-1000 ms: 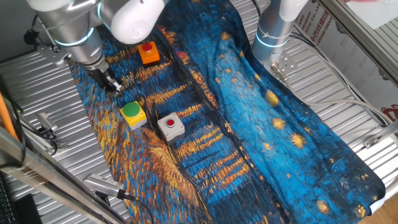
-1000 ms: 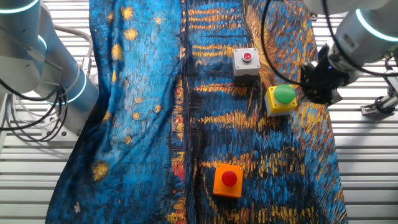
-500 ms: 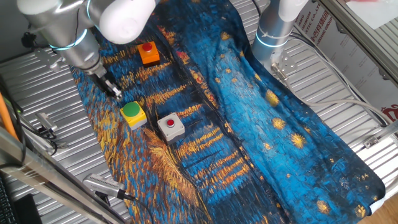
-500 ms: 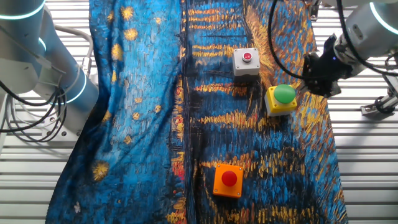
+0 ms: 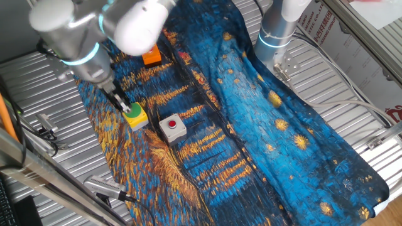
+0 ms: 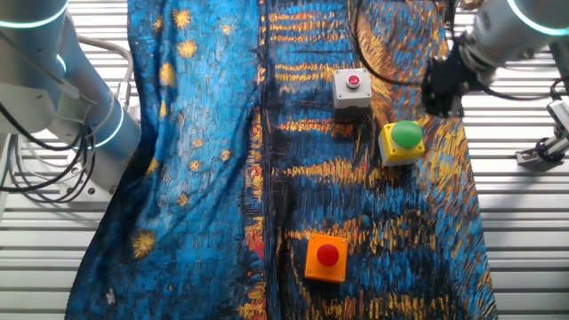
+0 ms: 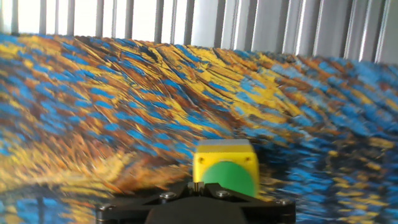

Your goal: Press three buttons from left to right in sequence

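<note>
Three button boxes sit on the blue-and-yellow patterned cloth (image 6: pixel 204 133). The orange box with red cap (image 6: pixel 326 256) is partly hidden behind my arm in one fixed view (image 5: pixel 151 58). The yellow box with green cap (image 5: pixel 135 115) (image 6: pixel 402 142) fills the lower middle of the hand view (image 7: pixel 225 167). The grey box with red cap (image 5: pixel 173 127) (image 6: pixel 352 87) stands beside it. My gripper (image 5: pixel 125 107) (image 6: pixel 442 89) (image 7: pixel 199 185) hovers close by the green cap, fingertips shut together and empty. I cannot tell whether it touches the cap.
The cloth lies over a ribbed metal table (image 5: pixel 38 75). A second arm's base (image 5: pixel 276 31) (image 6: pixel 62 98) stands at the cloth's far side. Loose metal parts (image 5: pixel 44 129) and cables lie at the table edge.
My gripper has moved across the cloth toward the yellow box with green cap, and now sits right at it. The boxes have not moved.
</note>
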Controlling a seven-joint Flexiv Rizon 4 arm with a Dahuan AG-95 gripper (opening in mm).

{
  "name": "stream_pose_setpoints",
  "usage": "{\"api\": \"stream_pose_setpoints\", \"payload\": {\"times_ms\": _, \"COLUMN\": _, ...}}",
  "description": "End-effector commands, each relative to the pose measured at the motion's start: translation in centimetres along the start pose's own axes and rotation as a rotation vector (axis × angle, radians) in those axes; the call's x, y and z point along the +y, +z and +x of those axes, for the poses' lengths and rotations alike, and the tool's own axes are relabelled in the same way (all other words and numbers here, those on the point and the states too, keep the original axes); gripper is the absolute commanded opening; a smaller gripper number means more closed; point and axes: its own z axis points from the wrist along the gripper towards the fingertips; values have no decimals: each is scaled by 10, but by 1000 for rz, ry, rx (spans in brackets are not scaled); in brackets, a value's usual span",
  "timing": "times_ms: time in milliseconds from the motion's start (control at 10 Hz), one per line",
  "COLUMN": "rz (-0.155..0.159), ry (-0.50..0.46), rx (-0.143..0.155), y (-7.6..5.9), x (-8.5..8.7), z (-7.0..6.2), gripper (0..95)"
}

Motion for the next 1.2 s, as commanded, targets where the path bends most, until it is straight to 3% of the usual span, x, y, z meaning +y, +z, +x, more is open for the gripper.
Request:
{"api": "stream_pose_setpoints", "payload": {"times_ms": 100, "rz": 0, "ry": -33, "rx": 9, "y": 2, "x": -2, "z": -1, "gripper": 0}}
{"api": "stream_pose_setpoints", "payload": {"times_ms": 500, "rz": 1, "ry": -50, "rx": 10, "y": 1, "x": -15, "z": 1, "gripper": 0}}
{"api": "stream_pose_setpoints", "payload": {"times_ms": 800, "rz": 12, "ry": -54, "rx": 15, "y": 14, "x": -18, "z": -1, "gripper": 0}}
{"api": "stream_pose_setpoints", "payload": {"times_ms": 1000, "rz": 50, "ry": -66, "rx": 19, "y": 18, "x": -22, "z": -1, "gripper": 0}}
{"api": "stream_pose_setpoints", "payload": {"times_ms": 1100, "rz": 93, "ry": -89, "rx": 24, "y": 16, "x": -26, "z": 1, "gripper": 0}}
{"api": "stream_pose_setpoints", "payload": {"times_ms": 1200, "rz": 97, "ry": -96, "rx": 25, "y": 14, "x": -29, "z": 1, "gripper": 0}}
